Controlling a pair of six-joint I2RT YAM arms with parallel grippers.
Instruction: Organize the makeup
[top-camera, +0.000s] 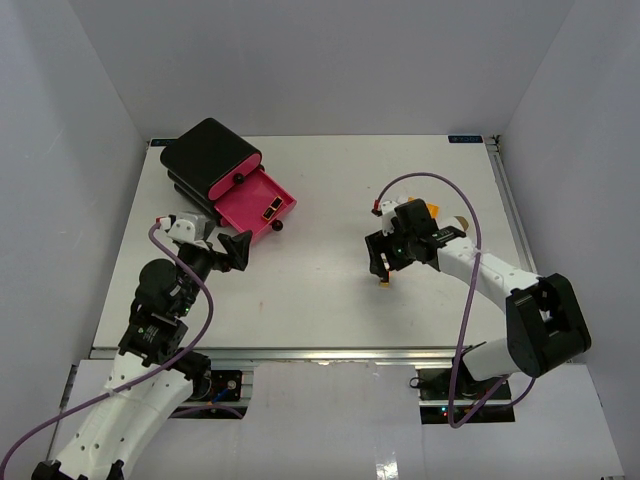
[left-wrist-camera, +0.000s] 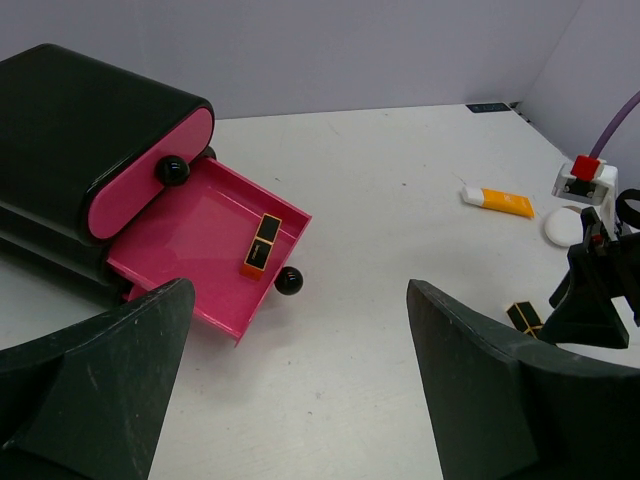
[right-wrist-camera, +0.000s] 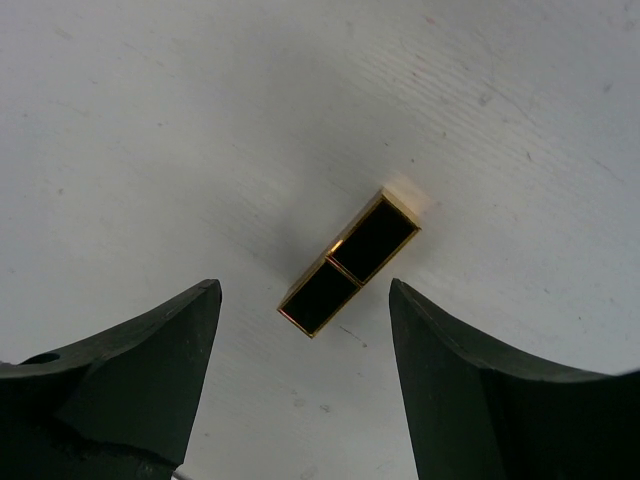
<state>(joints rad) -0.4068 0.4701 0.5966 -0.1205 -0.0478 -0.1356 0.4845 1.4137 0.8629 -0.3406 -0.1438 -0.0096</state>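
At table's (top-camera: 330, 310) far-left corner: black box (top-camera: 208, 152), one pink drawer (top-camera: 258, 205) standing out, likely to take the makeup. Left claw (top-camera: 237, 250) just in front of that drawer, fingers wide apart, empty, probably clear of the way. Right claw (top-camera: 383, 262) well right of box, fingers apart on either side of a lipstick (right-wrist-camera: 349, 263) lying flat on the table, not touching; looks lined up for a grab. Orange tube (left-wrist-camera: 498, 202) and white puff (left-wrist-camera: 562, 226) farther right, unsorted. Second lipstick (left-wrist-camera: 262, 244) already in the drawer, by its front wall.
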